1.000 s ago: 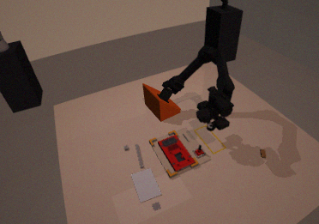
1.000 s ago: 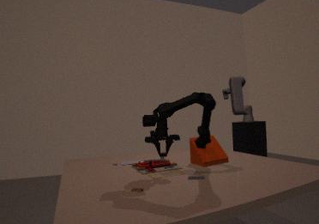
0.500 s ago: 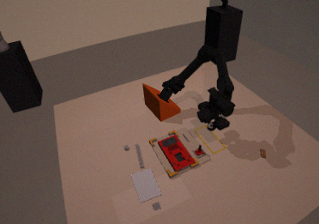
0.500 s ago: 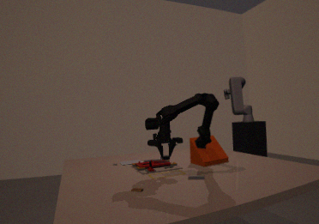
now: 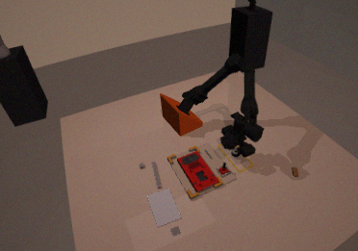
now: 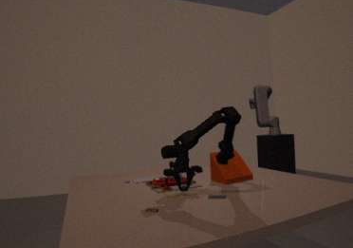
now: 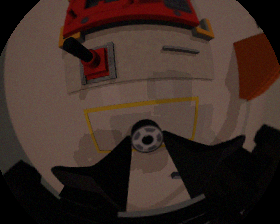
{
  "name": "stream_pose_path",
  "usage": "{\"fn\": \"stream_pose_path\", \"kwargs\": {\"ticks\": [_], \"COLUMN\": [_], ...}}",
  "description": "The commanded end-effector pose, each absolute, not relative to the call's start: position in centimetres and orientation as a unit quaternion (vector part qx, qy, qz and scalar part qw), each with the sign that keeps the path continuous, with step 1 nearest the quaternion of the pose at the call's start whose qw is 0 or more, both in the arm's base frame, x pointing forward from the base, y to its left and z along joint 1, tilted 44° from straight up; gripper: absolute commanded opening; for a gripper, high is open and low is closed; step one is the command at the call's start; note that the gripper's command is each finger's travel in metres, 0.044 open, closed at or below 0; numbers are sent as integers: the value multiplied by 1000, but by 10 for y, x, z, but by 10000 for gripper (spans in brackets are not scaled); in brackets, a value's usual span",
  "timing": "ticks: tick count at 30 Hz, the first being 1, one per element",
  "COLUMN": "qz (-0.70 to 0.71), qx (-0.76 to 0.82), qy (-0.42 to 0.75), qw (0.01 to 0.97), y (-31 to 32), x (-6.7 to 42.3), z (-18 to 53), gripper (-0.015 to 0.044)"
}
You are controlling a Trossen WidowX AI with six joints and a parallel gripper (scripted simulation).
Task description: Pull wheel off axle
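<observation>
My gripper (image 5: pixel 236 150) (image 6: pixel 182 186) (image 7: pixel 147 136) is shut on the wheel (image 7: pixel 145 139), a small dark wheel with a pale hub. It holds the wheel low over the table, at the near edge of the yellow marked rectangle (image 7: pixel 140 103) (image 5: pixel 241 170). Whether the wheel touches the table I cannot tell. The upright axle (image 7: pixel 84 58) (image 5: pixel 224 170), a dark post on a red base, stands bare just beyond the rectangle, beside the red board (image 7: pixel 127 3) (image 5: pixel 196 170).
An orange wedge (image 5: pixel 179 113) (image 6: pixel 230 169) (image 7: pixel 257 70) holds the arm's base behind the work area. A grey plate (image 5: pixel 164 207) and small grey pieces lie at the front left. A small brown object (image 5: pixel 294 172) lies to the right. A black box (image 5: pixel 19 85) stands off the table.
</observation>
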State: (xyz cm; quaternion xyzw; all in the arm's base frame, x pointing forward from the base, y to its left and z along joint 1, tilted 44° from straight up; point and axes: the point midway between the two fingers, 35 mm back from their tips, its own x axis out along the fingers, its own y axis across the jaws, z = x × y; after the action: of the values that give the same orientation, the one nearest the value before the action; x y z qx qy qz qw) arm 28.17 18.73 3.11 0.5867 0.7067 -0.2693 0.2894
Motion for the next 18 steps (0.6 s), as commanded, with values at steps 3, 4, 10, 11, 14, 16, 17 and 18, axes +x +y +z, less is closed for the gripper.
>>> {"fn": "stream_pose_path", "kwargs": {"ticks": [3, 4, 10, 11, 14, 16, 17, 18], "qz": [-269, -269, -270, -270, -270, -271, -271, -271], "qx": [588, 588, 585, 585, 585, 585, 585, 585], "qy": [708, 708, 709, 709, 709, 709, 709, 708], "qw": [284, 284, 287, 287, 287, 287, 287, 287], "y": [200, 200, 197, 197, 197, 193, 190, 185], "x": [276, 276, 276, 276, 276, 278, 279, 280], "z": [18, 18, 21, 21, 21, 25, 29, 33], "gripper": [0, 0, 157, 184, 263, 300, 300, 300]}}
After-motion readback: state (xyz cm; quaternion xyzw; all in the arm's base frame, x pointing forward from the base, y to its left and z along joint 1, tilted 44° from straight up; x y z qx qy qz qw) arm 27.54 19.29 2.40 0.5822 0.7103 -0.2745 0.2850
